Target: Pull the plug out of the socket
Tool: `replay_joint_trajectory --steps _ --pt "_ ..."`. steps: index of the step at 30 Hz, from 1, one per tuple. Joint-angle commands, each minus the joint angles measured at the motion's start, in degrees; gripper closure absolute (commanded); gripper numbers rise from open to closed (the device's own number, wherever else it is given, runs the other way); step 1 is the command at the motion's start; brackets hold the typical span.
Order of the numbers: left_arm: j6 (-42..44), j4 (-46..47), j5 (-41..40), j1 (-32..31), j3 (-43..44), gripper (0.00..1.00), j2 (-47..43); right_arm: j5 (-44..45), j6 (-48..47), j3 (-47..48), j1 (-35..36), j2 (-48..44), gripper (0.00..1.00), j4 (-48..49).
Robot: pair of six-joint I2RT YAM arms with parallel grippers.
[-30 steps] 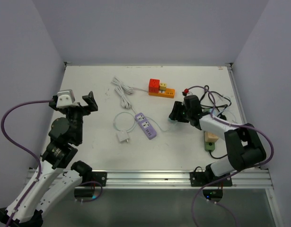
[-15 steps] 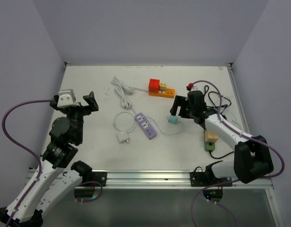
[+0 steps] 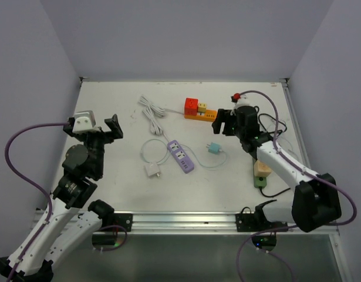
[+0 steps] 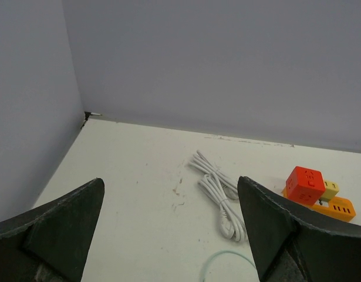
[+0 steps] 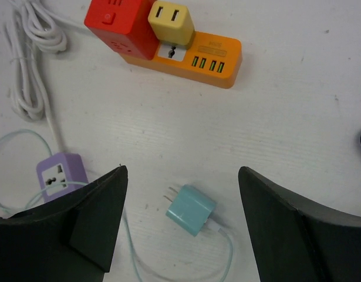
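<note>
The teal plug [image 3: 213, 148] lies loose on the table on its side, its prongs bare, with a pale teal cord curling away from it. It sits apart from the purple socket strip [image 3: 181, 156], to that strip's right. In the right wrist view the plug [image 5: 191, 209] shows below and between my fingers, and the purple socket strip [image 5: 61, 175] is at the left. My right gripper [image 3: 221, 123] [image 5: 182, 176] hangs open above the plug, holding nothing. At the far left, well away from both, my left gripper [image 3: 93, 128] [image 4: 171, 188] stands wide open and empty.
An orange power strip [image 3: 201, 114] with a red cube [image 3: 191, 106] and a yellow adapter [image 5: 170, 20] lies at the back. A coiled white cable [image 3: 152, 111] and a white charger [image 3: 152, 170] lie left of the middle. Black cables [image 3: 271, 126] and a tan-and-green block [image 3: 262, 173] sit at the right.
My right gripper opened and let go of the teal plug, then drew back toward the orange strip. The plug now rests on the table. The left arm has not moved.
</note>
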Motion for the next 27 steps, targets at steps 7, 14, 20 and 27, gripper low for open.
replay_joint_trajectory --steps 7,14,20,27 --pt "0.4 0.4 0.5 0.2 1.3 0.0 0.4 -5.8 -21.9 13.0 -0.2 19.1 0.08 13.6" --pt "0.4 0.3 1.1 0.1 1.4 0.0 0.6 -9.4 -35.8 20.9 -1.7 28.6 0.02 13.1" --pt "0.2 0.4 2.4 -0.3 1.5 0.0 1.2 -27.2 -34.9 26.6 -8.2 33.7 0.05 10.8" --pt "0.2 0.0 3.3 -0.3 1.9 0.0 1.7 -34.1 -38.8 35.9 -9.7 41.1 0.11 1.5"
